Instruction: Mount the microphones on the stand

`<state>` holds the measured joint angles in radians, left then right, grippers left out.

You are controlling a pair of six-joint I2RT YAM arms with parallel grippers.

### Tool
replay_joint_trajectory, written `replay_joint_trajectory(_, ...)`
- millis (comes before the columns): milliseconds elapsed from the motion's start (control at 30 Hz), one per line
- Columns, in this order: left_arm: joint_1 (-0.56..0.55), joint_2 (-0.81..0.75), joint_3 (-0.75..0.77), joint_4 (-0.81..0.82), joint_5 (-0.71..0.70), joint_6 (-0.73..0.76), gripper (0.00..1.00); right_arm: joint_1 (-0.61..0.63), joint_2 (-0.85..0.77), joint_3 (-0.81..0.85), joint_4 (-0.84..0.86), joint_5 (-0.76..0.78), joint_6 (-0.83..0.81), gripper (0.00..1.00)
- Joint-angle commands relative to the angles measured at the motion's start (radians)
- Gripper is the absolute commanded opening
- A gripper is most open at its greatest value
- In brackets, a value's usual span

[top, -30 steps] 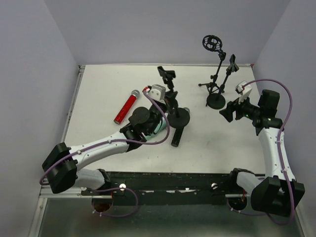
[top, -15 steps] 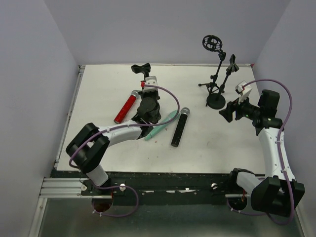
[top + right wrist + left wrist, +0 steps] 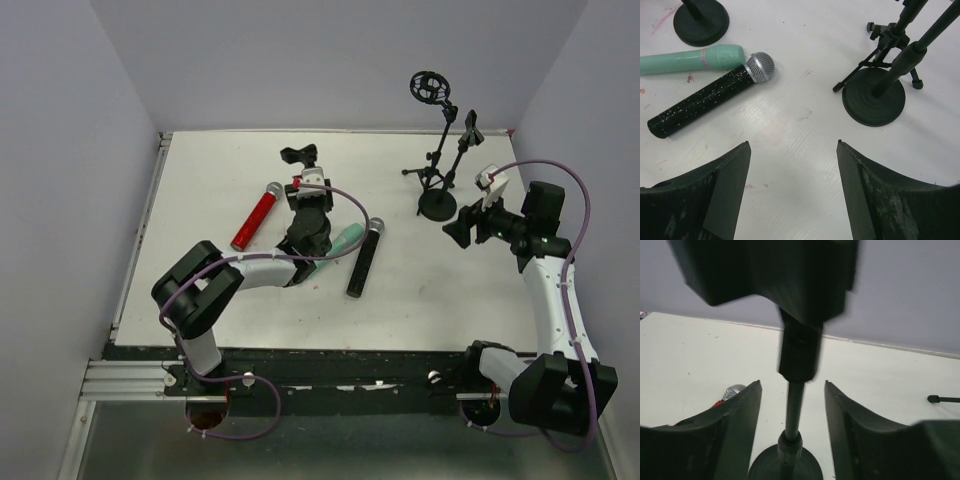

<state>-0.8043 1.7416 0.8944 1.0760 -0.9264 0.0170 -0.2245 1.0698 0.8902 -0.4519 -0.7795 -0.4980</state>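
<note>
No microphone is mounted: the red microphone (image 3: 256,217), the mint-green microphone (image 3: 347,238) and the black microphone (image 3: 364,258) all lie flat on the table (image 3: 200,180) at the centre of the top view, the green and black ones side by side, the red one apart to their left; no stand holds one, so all three attachments remain; the small stand (image 3: 300,160) is upright just above them; the left gripper (image 3: 792,385) is spread, its fingers flanking that stand's shaft without contact; the right gripper (image 3: 792,145) is spread and empty, near the round-base stand (image 3: 437,205) at right.
</note>
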Motion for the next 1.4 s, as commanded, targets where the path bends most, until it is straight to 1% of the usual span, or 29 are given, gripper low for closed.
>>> replay_joint_trajectory(0,-0.022,-0.076,-0.069,-0.031,0.035,-0.139,0.68,-0.006,0.007,-0.011,-0.019,-0.030,-0.013,0.78)
replay_joint_trajectory(67,-0.022,-0.118,-0.103,-0.077,0.060,-0.189,0.76,-0.006,0.009,-0.011,-0.019,-0.033,-0.014,0.78)
replay_joint_trajectory(100,-0.024,-0.141,-0.118,-0.103,0.078,-0.205,0.81,-0.006,0.010,-0.011,-0.019,-0.035,-0.014,0.78)
replay_joint_trajectory(167,-0.026,-0.212,-0.156,-0.189,0.150,-0.250,0.88,-0.006,0.012,-0.013,-0.021,-0.035,-0.014,0.78)
replay_joint_trajectory(200,-0.021,-0.258,-0.172,-0.235,0.208,-0.265,0.91,-0.006,0.012,-0.013,-0.022,-0.038,-0.016,0.78)
replay_joint_trajectory(267,-0.010,-0.367,-0.209,-0.379,0.361,-0.290,0.96,-0.006,0.012,-0.013,-0.021,-0.041,-0.019,0.78)
replay_joint_trajectory(333,0.020,-0.477,-0.265,-0.467,0.566,-0.299,0.97,-0.006,0.012,-0.013,-0.024,-0.043,-0.019,0.78)
replay_joint_trajectory(400,0.080,-0.585,-0.357,-0.469,0.797,-0.311,0.98,-0.006,0.012,-0.010,-0.025,-0.044,-0.020,0.78)
replay_joint_trajectory(500,0.219,-0.684,-0.471,-0.447,1.152,-0.356,0.98,-0.006,0.012,-0.008,-0.030,-0.050,-0.025,0.78)
replay_joint_trajectory(533,0.259,-0.691,-0.485,-0.438,1.208,-0.354,0.98,-0.006,0.013,-0.008,-0.031,-0.053,-0.025,0.78)
replay_joint_trajectory(567,0.269,-0.691,-0.494,-0.424,1.219,-0.336,0.98,-0.006,0.015,-0.008,-0.034,-0.061,-0.027,0.78)
replay_joint_trajectory(600,0.277,-0.673,-0.502,-0.368,1.247,-0.313,0.96,-0.006,0.016,-0.007,-0.034,-0.066,-0.028,0.78)
replay_joint_trajectory(667,0.325,-0.595,-0.508,-0.198,1.340,-0.319,0.86,-0.006,0.018,-0.005,-0.039,-0.070,-0.028,0.78)
replay_joint_trajectory(733,0.396,-0.484,-0.518,0.032,1.440,-0.354,0.83,-0.006,0.016,-0.007,-0.044,-0.072,-0.031,0.78)
replay_joint_trajectory(767,0.439,-0.425,-0.520,0.205,1.496,-0.385,0.82,-0.006,0.015,-0.007,-0.045,-0.072,-0.033,0.78)
replay_joint_trajectory(833,0.525,-0.251,-0.506,0.515,1.610,-0.493,0.81,-0.006,0.013,-0.008,-0.047,-0.078,-0.034,0.78)
replay_joint_trajectory(867,0.565,-0.194,-0.456,0.516,1.656,-0.559,0.80,-0.006,0.012,-0.007,-0.047,-0.076,-0.034,0.78)
replay_joint_trajectory(900,0.582,-0.145,-0.390,0.512,1.736,-0.595,0.74,-0.007,0.013,-0.005,-0.048,-0.082,-0.036,0.78)
replay_joint_trajectory(933,0.588,-0.114,-0.358,0.513,1.755,-0.606,0.72,-0.006,0.013,-0.005,-0.050,-0.083,-0.037,0.78)
replay_joint_trajectory(1133,0.591,-0.050,-0.275,0.498,1.752,-0.531,0.74,-0.006,0.021,-0.004,-0.056,-0.083,-0.045,0.78)
replay_joint_trajectory(1267,0.587,-0.005,-0.227,0.509,1.784,-0.522,0.73,-0.006,0.030,0.001,-0.060,-0.086,-0.050,0.78)
replay_joint_trajectory(1367,0.585,0.021,-0.190,0.481,1.784,-0.506,0.72,-0.006,0.033,0.001,-0.061,-0.086,-0.053,0.78)
